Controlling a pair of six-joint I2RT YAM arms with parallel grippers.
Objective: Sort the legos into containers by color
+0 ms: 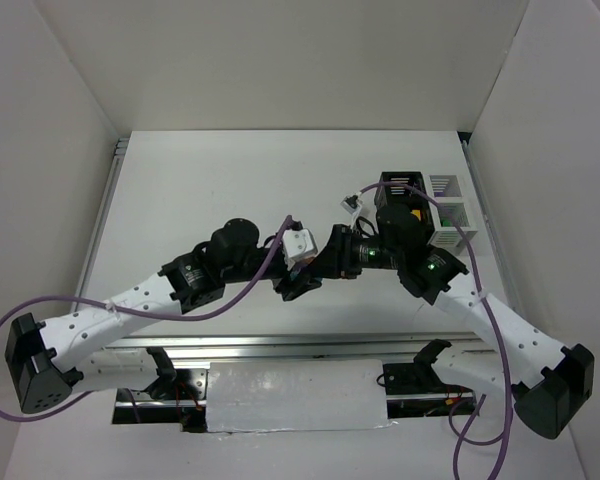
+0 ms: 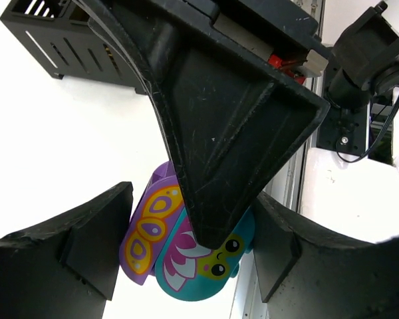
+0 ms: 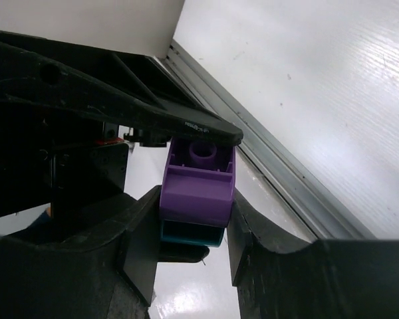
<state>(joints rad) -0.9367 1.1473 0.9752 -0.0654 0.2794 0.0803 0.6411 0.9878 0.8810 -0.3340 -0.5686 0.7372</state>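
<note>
Grips the purple-and-teal lego pair (image 3: 196, 193) by its sides in the right pincer (image 3: 191, 209), and seemingly end to end in the left pincer (image 2: 193, 226). Hangs centred between both, above the counter (image 1: 200, 180), long axis across the left fingers. Probably calls for opening the left pincer and leaving the pair in the right: containers (image 1: 445, 213) close behind the right pincer, open room beyond the left.

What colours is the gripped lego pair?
Purple and teal lego pair, with printed wings and a face; best in left wrist view.
</note>
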